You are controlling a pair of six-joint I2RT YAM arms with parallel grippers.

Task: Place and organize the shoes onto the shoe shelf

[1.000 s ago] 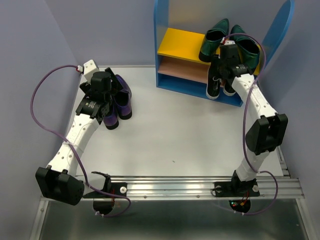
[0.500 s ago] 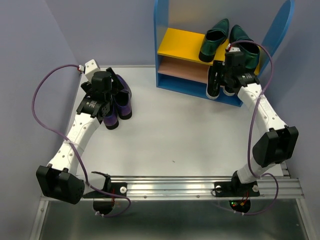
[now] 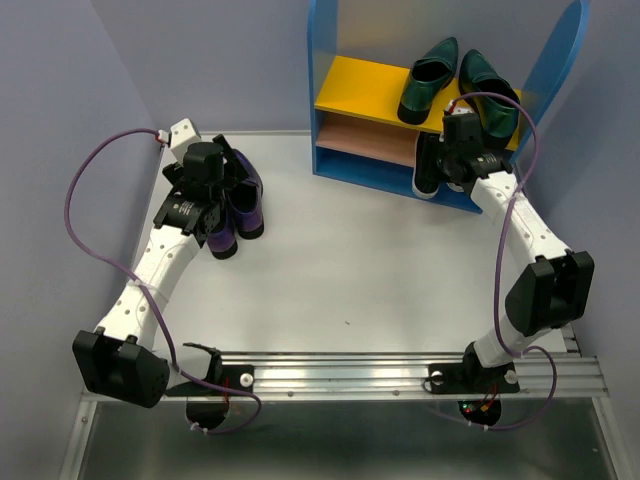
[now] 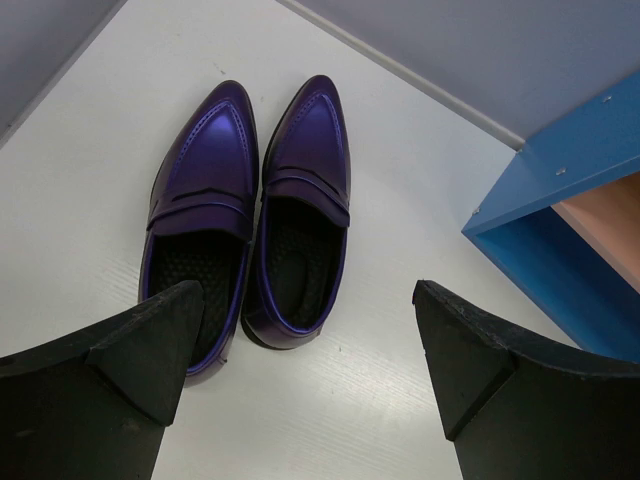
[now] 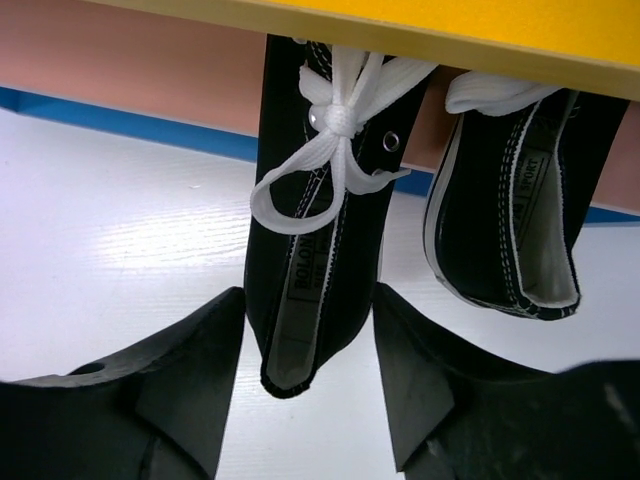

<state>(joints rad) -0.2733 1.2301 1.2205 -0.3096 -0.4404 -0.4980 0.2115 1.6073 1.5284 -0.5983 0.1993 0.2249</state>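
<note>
The shoe shelf [image 3: 358, 86] stands at the back, with two dark green loafers [image 3: 430, 75] on its yellow upper board. Two black sneakers [image 3: 426, 172] sit toe-in on the tan middle board at the right end. My right gripper [image 3: 442, 160] is half open around the heel of the left black sneaker [image 5: 315, 230], a finger on each side [image 5: 308, 370]. The other sneaker [image 5: 510, 230] lies just to its right. The pair of dark purple shoes [image 3: 243, 200] lies on the table at the left. My left gripper [image 3: 213, 190] hovers open over their heels [image 4: 310, 340]; both purple shoes [image 4: 250, 220] show in the left wrist view.
The left halves of the shelf's tan middle board [image 5: 150, 70] and the yellow board [image 5: 400, 20] hold nothing. Grey walls close in the table on the left and at the back. The shelf's blue corner [image 4: 560, 190] stands right of the purple shoes.
My right wrist swung right and then came back down toward the black sneakers on the shelf's tan middle board. The left arm and all the shoes have stayed in place.
</note>
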